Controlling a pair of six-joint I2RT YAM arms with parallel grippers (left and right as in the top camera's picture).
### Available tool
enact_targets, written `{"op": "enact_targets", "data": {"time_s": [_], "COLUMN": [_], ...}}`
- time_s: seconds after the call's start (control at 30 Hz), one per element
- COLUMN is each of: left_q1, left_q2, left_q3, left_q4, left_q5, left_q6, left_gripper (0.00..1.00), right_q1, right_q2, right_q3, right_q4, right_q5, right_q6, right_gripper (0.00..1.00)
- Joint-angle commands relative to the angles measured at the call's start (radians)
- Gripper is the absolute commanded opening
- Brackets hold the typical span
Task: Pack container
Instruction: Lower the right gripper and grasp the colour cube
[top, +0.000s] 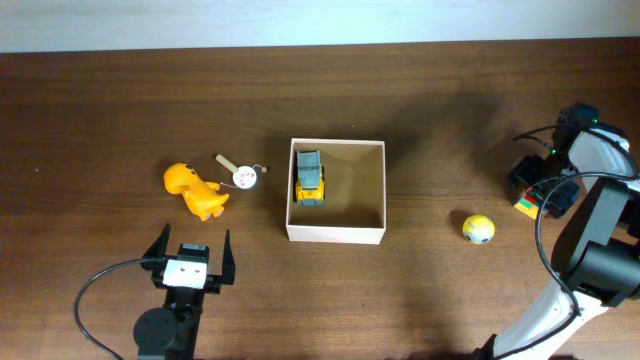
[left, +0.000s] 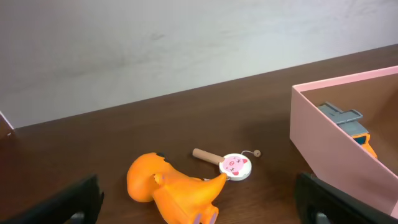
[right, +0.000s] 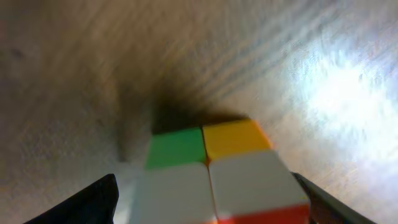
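The container (top: 337, 234), a pink-walled box with a tan inside, stands mid-table and holds a grey and yellow toy truck (top: 311, 178). It also shows in the left wrist view (left: 329, 143), with the truck (left: 348, 121) inside. My left gripper (top: 190, 256) is open and empty, just in front of an orange dinosaur toy (top: 195, 190). My right gripper (top: 545, 190) is at the far right, open, with a finger on either side of a colour cube (top: 526, 207). In the right wrist view the cube (right: 217, 180) fills the space between the fingers (right: 205, 202), with a small gap on the left.
A small pink-faced rattle drum with a wooden handle (top: 240, 172) lies between the dinosaur and the container, close to the dinosaur's tail (left: 234, 166). A yellow ball (top: 478, 228) lies right of the container. A pale wall runs along the table's far edge.
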Motion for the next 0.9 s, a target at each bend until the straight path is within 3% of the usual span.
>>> {"op": "enact_targets", "data": {"time_s": [0.0,0.67,0.77,0.87], "left_q1": [0.004,0.004,0.005,0.004], "left_q2": [-0.005,-0.005,-0.005,-0.005], "left_q3": [-0.006,-0.006,-0.006,-0.006], "left_q4": [-0.001,-0.001,-0.001,-0.001], "left_q5": [-0.003,-0.003,-0.003,-0.003], "left_q6": [0.015,0.015,0.015,0.015], "left_gripper": [0.99,0.99,0.99,0.99], "right_q1": [-0.003,-0.003,-0.003,-0.003], "right_q2": [-0.013,0.0,0.0,0.0], "right_q3": [-0.007,-0.071,-0.071,-0.071], "right_q4": [0.025,0.094,0.101,0.102], "right_q5": [-0.002,-0.002,-0.002,-0.002], "right_q6": [-0.018,-0.018,-0.018,-0.018], "right_gripper": [0.81,0.8,0.59,0.56]}}
